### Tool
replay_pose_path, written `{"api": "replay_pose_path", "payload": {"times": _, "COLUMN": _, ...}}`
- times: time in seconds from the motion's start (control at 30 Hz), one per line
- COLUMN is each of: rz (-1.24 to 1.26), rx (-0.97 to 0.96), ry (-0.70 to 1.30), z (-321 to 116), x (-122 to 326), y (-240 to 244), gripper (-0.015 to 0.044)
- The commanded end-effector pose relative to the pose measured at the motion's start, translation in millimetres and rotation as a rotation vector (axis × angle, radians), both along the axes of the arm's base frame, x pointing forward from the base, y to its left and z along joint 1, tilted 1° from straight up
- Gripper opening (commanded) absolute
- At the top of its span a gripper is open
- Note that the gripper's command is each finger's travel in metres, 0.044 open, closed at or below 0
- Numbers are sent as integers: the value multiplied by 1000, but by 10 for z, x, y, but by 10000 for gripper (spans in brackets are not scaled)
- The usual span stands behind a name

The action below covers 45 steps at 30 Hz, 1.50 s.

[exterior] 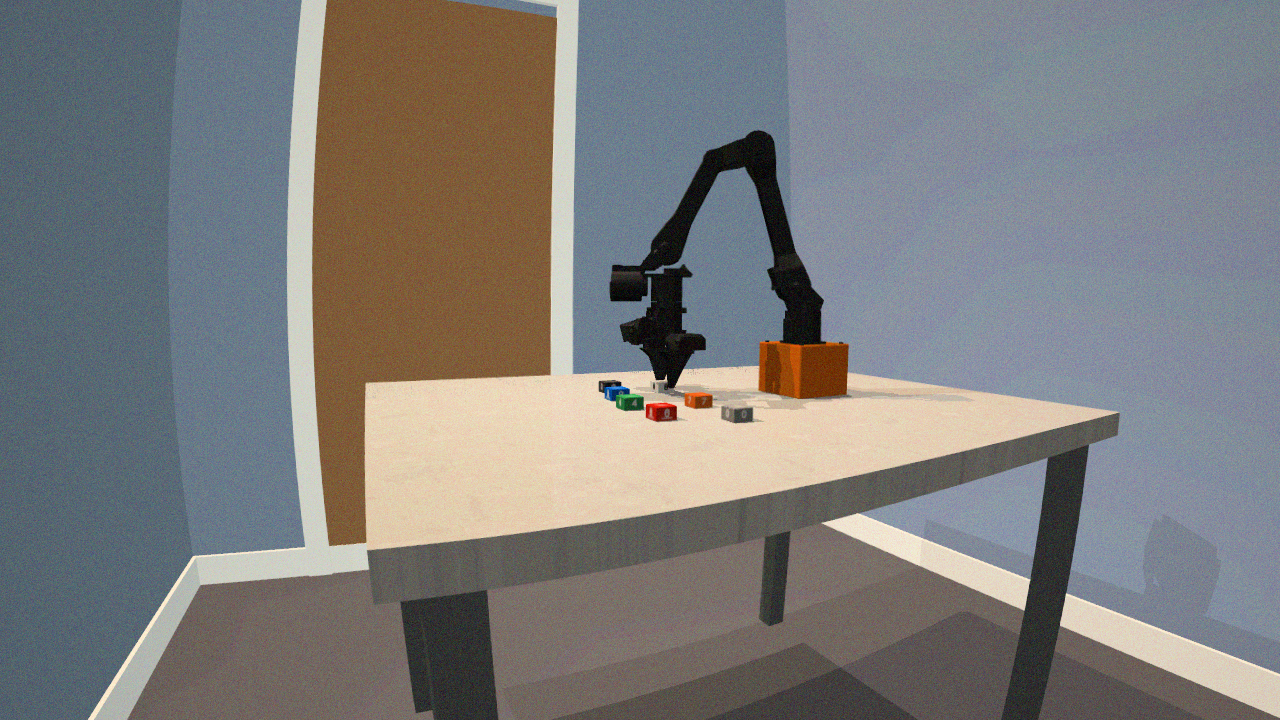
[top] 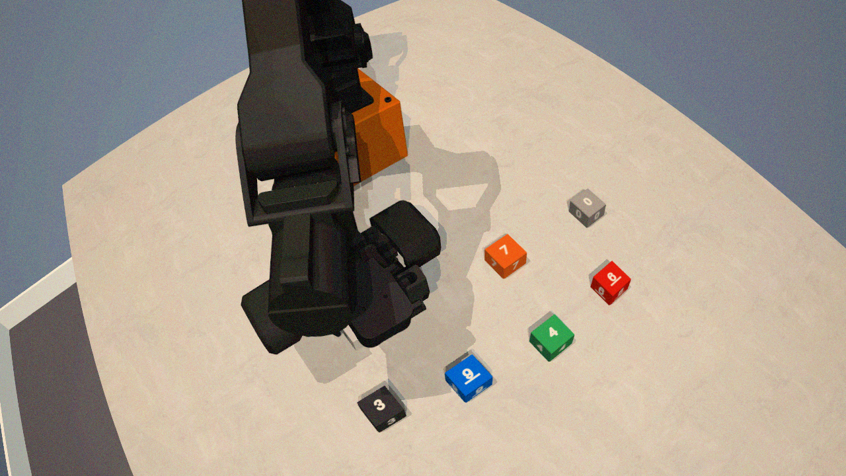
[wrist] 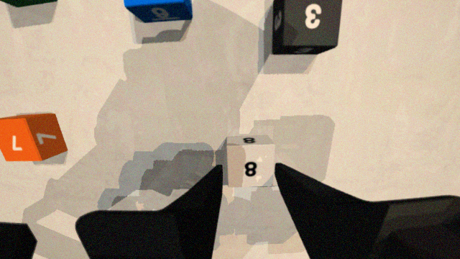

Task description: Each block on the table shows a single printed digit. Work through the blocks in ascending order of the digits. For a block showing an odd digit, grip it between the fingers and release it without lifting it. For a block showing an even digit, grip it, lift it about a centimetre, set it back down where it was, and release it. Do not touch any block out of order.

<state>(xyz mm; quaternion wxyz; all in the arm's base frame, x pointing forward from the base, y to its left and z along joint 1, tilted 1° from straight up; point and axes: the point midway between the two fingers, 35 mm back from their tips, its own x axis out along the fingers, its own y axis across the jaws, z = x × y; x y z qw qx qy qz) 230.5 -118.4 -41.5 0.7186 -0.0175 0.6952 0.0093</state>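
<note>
The white block 8 (exterior: 659, 385) (wrist: 250, 174) stands on the table between the fingers of my gripper (exterior: 666, 383) (wrist: 249, 169). The gripper is open, with a narrow gap at the left finger and the right fingertip very close to the block. The arm hides most of this block in the top view. The black 3 (top: 381, 408) (wrist: 307, 25), blue 9 (top: 468, 377) (wrist: 159, 11), green 4 (top: 551, 337) (exterior: 629, 402), red 6 (top: 610, 283) (exterior: 660, 411), orange 7 (top: 505, 255) (wrist: 21, 140) and grey 0 (top: 586, 207) (exterior: 736, 413) stand apart on the table.
The orange base box (top: 381, 139) (exterior: 819, 371) of the arm stands on the table (top: 680, 385) (exterior: 501, 465). In the wrist view, the black 3 and blue 9 are beyond the fingertips, and the orange 7 is off to the left.
</note>
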Motion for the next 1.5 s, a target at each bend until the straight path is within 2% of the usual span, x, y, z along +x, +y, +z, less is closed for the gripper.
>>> {"api": "replay_pose_path", "payload": {"times": 0.0, "rz": 4, "rx": 1, "ry": -1, "z": -4, "x": 1, "y": 2, "gripper": 277}}
{"api": "replay_pose_path", "payload": {"times": 0.17, "rz": 4, "rx": 1, "ry": -1, "z": -4, "x": 1, "y": 2, "gripper": 400}}
{"api": "replay_pose_path", "payload": {"times": 0.27, "rz": 4, "rx": 1, "ry": -1, "z": 16, "x": 2, "y": 2, "gripper": 400}}
{"api": "replay_pose_path", "payload": {"times": 0.4, "rz": 4, "rx": 1, "ry": -1, "z": 339, "x": -6, "y": 3, "gripper": 400}}
{"api": "replay_pose_path", "payload": {"times": 0.5, "rz": 4, "rx": 1, "ry": -1, "z": 360, "x": -8, "y": 4, "gripper": 400}}
{"api": "replay_pose_path", "payload": {"times": 0.6, "rz": 0, "rx": 0, "ry": -4, "z": 507, "x": 8, "y": -6, "gripper": 321}}
{"api": "replay_pose_path", "payload": {"times": 0.77, "rz": 0, "rx": 0, "ry": -4, "z": 1108, "x": -20, "y": 4, "gripper": 190}}
{"api": "replay_pose_path", "payload": {"times": 0.87, "rz": 4, "rx": 0, "ry": -2, "z": 1172, "x": -33, "y": 11, "gripper": 120}}
{"api": "replay_pose_path", "payload": {"times": 1.13, "rz": 4, "rx": 0, "ry": -2, "z": 1177, "x": -10, "y": 14, "gripper": 120}}
{"api": "replay_pose_path", "payload": {"times": 1.47, "rz": 4, "rx": 5, "ry": -11, "z": 1234, "x": 1176, "y": 507, "gripper": 120}}
